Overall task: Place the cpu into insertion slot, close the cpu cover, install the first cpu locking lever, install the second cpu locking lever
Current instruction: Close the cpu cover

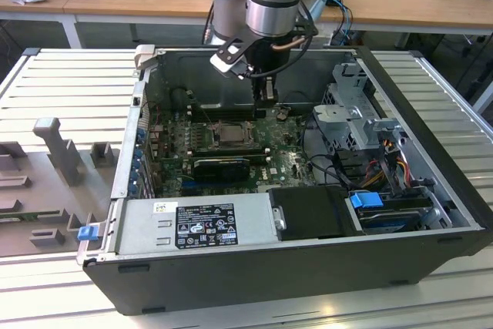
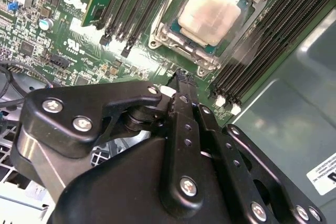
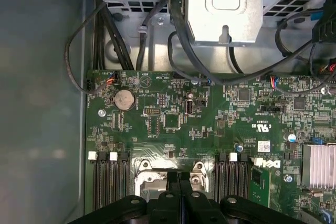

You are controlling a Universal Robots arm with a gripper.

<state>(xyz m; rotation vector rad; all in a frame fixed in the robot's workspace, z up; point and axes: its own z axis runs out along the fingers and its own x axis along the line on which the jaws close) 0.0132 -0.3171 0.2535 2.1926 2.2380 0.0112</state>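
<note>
gripper (image 2: 181, 78), jaws pressed together and holding nothing, poised over the motherboard (image 3: 173, 124) just beside the insertion slot (image 1: 229, 136). the cpu (image 2: 212, 11) lies seated in the slot. the cpu cover (image 2: 167, 27) lies flat, framing it, between memory slots (image 2: 131, 3).

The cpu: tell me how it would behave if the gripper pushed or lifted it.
The cpu looks flat and stiff, so it probably would not roll or bend. Its smooth metal top is likely slippery. The cpu cover appears to frame its edges, so a sideways push would probably not shift it.
</note>
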